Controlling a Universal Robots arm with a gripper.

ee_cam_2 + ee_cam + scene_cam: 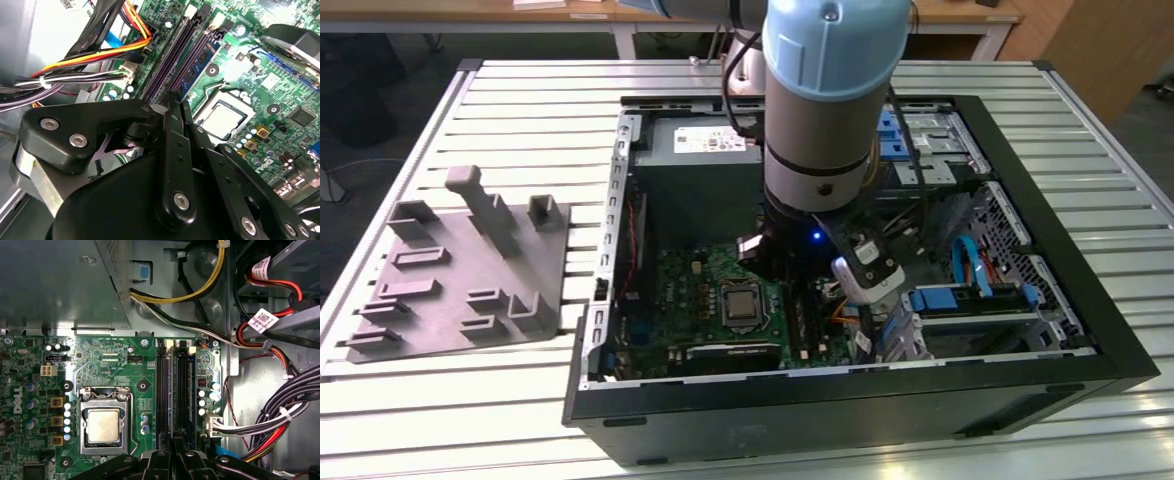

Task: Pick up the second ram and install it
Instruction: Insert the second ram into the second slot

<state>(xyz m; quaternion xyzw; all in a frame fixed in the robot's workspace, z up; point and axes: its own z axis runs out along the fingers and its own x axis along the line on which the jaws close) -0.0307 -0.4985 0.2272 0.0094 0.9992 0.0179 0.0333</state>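
Note:
My gripper hangs low inside the open computer case, right over the memory slots of the green motherboard. Its black fingers are closed together. A thin dark stick with a blue face, the second ram, runs straight out from the fingertips along the slot row, beside the processor socket. Whether it is seated in its slot I cannot tell. In the exterior view, the arm's grey and blue wrist is above the fingers.
Black, yellow, orange and red cable bundles lie close beside the slots. The black case wall rings the work area. A grey moulded tray sits on the slatted table at the exterior view's left.

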